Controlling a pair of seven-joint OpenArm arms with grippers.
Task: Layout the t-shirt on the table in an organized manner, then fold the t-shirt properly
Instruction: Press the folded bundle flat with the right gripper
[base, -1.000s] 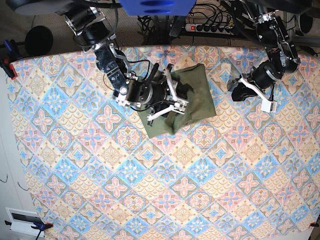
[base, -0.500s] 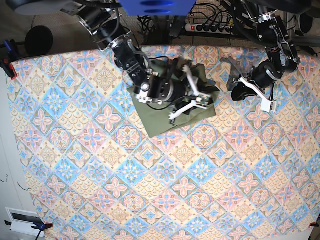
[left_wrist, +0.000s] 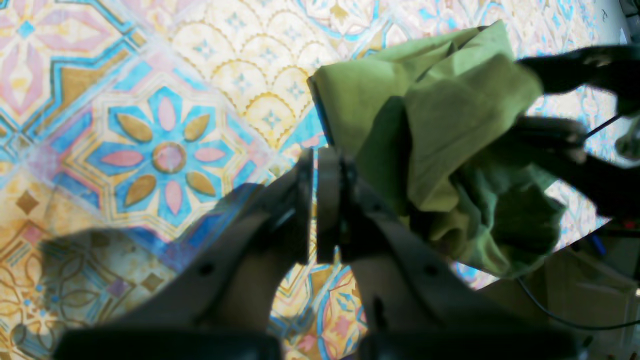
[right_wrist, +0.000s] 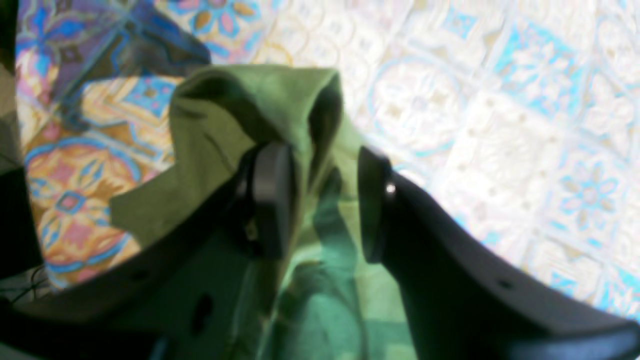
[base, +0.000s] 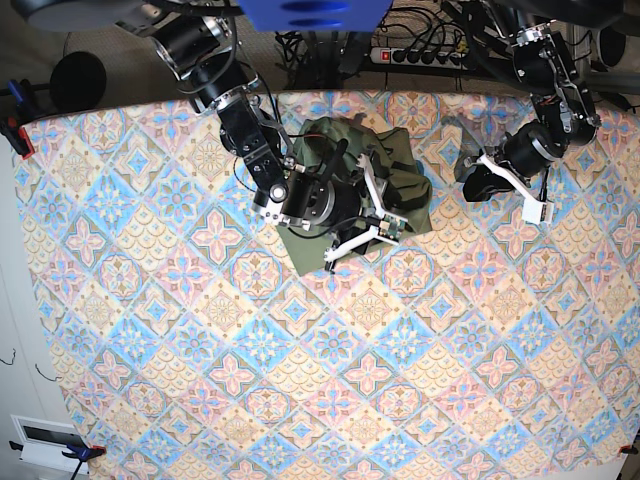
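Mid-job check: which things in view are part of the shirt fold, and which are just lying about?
Part of the job:
- t-shirt, bunched, not yet laid flat
- table with its patterned cloth
- right gripper, jaws apart over the shirt
- left gripper, shut, off the shirt

Lying about:
- power strip and cables behind the table
- red clamp at the table's edge

Right wrist view soft throughout. T-shirt (right_wrist: 235, 115) runs off the bottom edge beneath the right gripper (right_wrist: 325, 200); cloth between the fingers cannot be judged as gripped or loose. Left wrist view: left gripper (left_wrist: 314, 205) base cut off below; dark blurred arm parts right of the t-shirt (left_wrist: 440, 130) cover its far edge.
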